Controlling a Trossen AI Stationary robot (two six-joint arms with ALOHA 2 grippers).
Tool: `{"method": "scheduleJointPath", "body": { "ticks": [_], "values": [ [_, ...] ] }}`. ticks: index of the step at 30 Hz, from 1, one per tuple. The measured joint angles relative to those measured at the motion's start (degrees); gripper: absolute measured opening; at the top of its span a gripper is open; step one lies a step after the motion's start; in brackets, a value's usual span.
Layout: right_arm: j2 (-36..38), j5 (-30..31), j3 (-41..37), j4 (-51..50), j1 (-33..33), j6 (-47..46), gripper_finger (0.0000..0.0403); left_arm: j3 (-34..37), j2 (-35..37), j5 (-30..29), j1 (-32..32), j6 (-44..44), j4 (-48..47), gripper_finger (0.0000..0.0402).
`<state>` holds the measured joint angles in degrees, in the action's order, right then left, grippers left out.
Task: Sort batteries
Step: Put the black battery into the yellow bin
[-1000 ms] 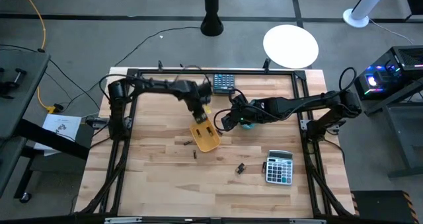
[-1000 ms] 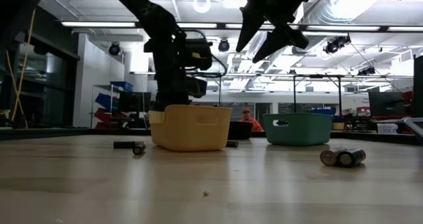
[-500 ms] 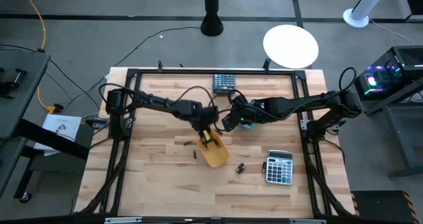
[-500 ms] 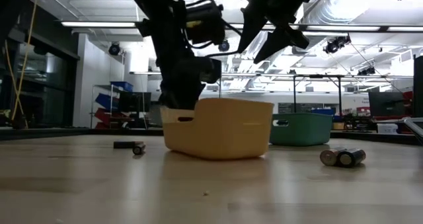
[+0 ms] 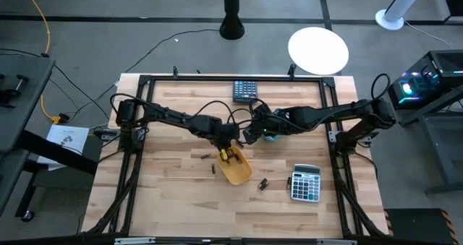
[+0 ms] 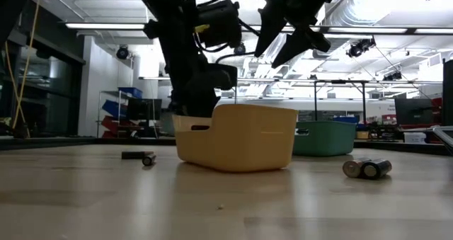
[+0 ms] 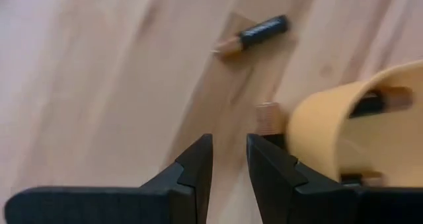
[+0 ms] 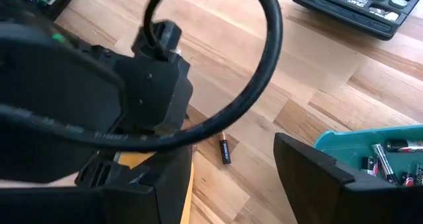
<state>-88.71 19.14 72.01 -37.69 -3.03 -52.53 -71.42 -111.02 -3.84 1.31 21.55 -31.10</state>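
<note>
The yellow tray stands on the table's middle with batteries inside it. My left gripper is down at the tray's far-left wall, its fingers a narrow gap apart over bare wood. Loose batteries lie to the tray's left and to its right. Two loose batteries show ahead of the left fingers. My right gripper hangs open, high above the table, beside the teal tray, which holds several batteries. My left gripper meets the yellow tray's outer wall with the outer side of one finger. The fingers point down at the table from above. The tray stays on the wood. Nothing sits between the two fingers.
A dark calculator lies near the far edge and a grey one toward the near right. Two batteries lie close together in front of the teal tray. A black frame runs round the table's sides.
My left gripper has moved toward the near edge. The yellow tray has slid ahead of it along the wood, toward the near edge and a little to the right, turning as it went. Most of that came early.
</note>
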Motion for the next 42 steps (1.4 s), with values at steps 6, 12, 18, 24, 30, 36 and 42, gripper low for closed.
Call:
{"method": "scheduleJointPath", "body": {
  "ticks": [6,12,18,24,30,36,42],
  "values": [
    [0.0,0.0,0.0,0.2,0.0,0.0,0.0208,1.4,0.0,6.7,0.9,3.3,2.4,0.0085],
    [0.0,0.0,0.0,0.2,0.0,0.0,0.0208,1.4,0.0,8.6,0.3,3.3,4.7,0.0085],
    [0.0,0.0,0.0,0.1,0.0,0.1,0.0208,1.4,-1.8,7.7,-0.6,2.9,4.2,0.0085],
    [0.0,0.0,0.0,0.1,0.0,0.1,0.0208,1.1,-3.3,6.4,-1.4,2.4,3.9,0.0085],
    [0.0,0.0,0.0,0.2,-0.1,0.1,0.0208,1.2,-2.4,-1.0,-0.9,-1.2,-0.6,0.0085],
    [0.0,0.2,0.0,0.2,0.0,0.1,0.0208,1.5,-0.1,0.7,0.6,-2.7,-2.0,0.0085],
    [0.0,0.1,0.0,0.2,0.0,0.3,0.0208,1.5,3.7,1.2,0.7,-3.1,-1.2,0.0085]
  ]
}}
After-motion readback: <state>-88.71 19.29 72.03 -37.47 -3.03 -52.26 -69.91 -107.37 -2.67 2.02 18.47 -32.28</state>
